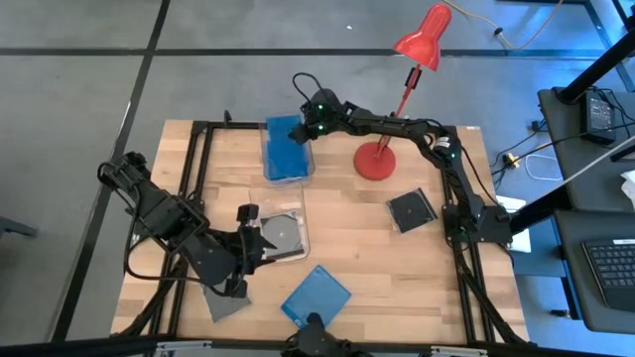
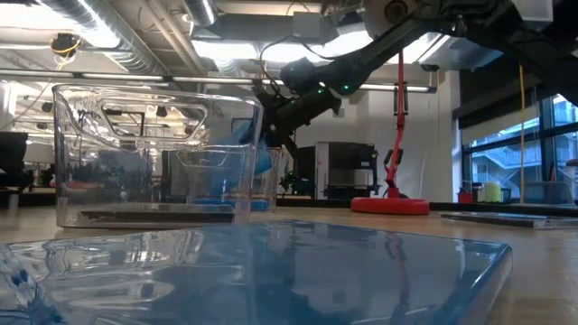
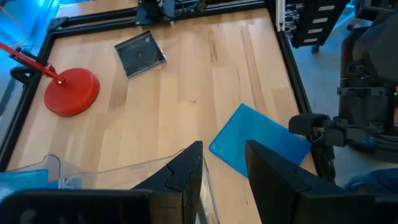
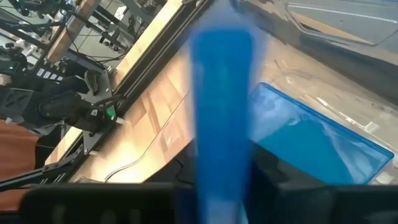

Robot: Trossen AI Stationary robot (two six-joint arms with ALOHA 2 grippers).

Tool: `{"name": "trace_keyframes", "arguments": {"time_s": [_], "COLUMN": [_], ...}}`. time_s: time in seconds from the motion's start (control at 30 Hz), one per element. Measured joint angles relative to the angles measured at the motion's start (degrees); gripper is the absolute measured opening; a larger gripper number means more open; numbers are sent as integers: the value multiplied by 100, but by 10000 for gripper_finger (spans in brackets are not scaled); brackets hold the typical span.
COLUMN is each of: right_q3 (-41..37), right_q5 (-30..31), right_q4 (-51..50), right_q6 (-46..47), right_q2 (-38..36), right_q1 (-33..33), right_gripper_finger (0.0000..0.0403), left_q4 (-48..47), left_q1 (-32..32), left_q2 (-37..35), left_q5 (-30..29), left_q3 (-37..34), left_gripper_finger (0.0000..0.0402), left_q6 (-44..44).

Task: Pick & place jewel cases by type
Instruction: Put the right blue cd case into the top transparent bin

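A blue jewel case (image 4: 221,106) is seen edge-on between the fingers of the right gripper (image 1: 298,131), blurred, directly above the far clear bin (image 1: 288,154), which stands near the far edge of the tabletop (image 1: 347,233) and already contains a flat blue case (image 4: 317,140). Whether that upright case is clamped or loose between the fingers cannot be told. The right arm is stretched from its base at the right edge across the far side of the tabletop, past a red desk lamp (image 1: 382,149), with the wrist bent down over the bin.

A second blue jewel case (image 1: 316,295) lies flat near the front edge, and a dark case showing a disc (image 1: 411,209) lies toward the right edge. A grey case (image 1: 227,300) lies near the front left corner, beside the left arm.

A nearer clear bin (image 1: 283,235) is placed left of centre, and a case with a disc is seen in it. The left gripper (image 1: 250,241) is held high near this bin, its fingers (image 3: 186,177) slightly parted; the arm is folded in from the left edge.
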Motion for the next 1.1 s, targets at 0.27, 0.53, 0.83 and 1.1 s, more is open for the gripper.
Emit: {"name": "trace_keyframes", "arguments": {"time_s": [0.27, 0.53, 0.83, 1.1], "right_q3": [0, 0, 0, 0], "right_q5": [0, 5, 17, 122], "right_q4": [-5, 4, 2, -153], "right_q6": [-7, -520, -1318, -1686], "right_q2": [0, 0, 0, 0], "right_q1": [0, -26, -26, 36], "right_gripper_finger": [114, 112, 112, 113], "left_q4": [0, 2, 2, 0], "left_q1": [0, 0, 0, 0], "left_q2": [0, 0, 4, 4], "left_q5": [0, -1, -2, -2], "left_q3": [0, 0, 0, 0], "left_gripper_finger": [118, 118, 118, 118], "left_q6": [2, 0, 2, 133]}}
